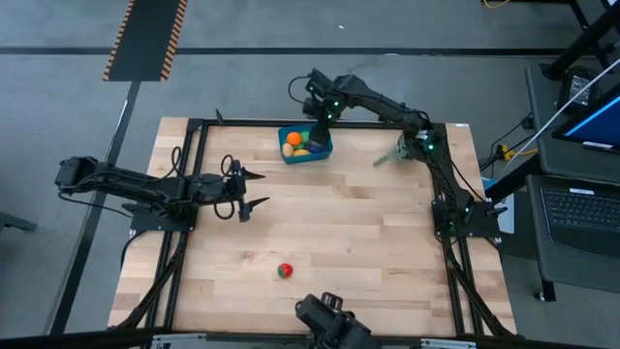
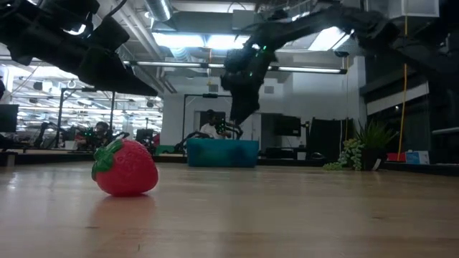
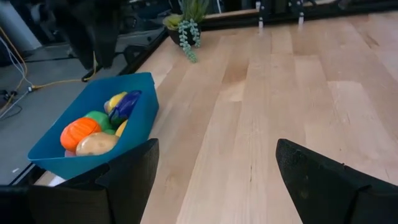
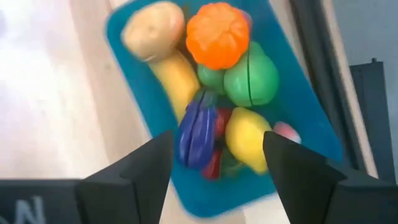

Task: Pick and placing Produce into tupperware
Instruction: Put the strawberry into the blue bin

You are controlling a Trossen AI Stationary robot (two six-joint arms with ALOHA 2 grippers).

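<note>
The blue tupperware point(image 1: 305, 143) stands near the table's far edge and holds several produce pieces: an orange point(image 4: 217, 34), a tan potato point(image 4: 152, 30), a banana point(image 4: 177, 78), a green pepper point(image 4: 252, 78), a purple eggplant point(image 4: 198, 130) and a lemon point(image 4: 249, 140). A red strawberry point(image 1: 285, 270) lies alone on the table near the front edge. My right gripper point(image 4: 217, 155) hovers open just above the tupperware, touching nothing. My left gripper point(image 1: 254, 190) stands open at the table's left, with nothing between its fingers.
A leafy green plant sprig point(image 1: 392, 155) lies on the table to the right of the tupperware. The bare wooden table point(image 1: 368, 242) stretches between the strawberry and the tupperware. A camera mount point(image 1: 329, 315) sits at the front edge.
</note>
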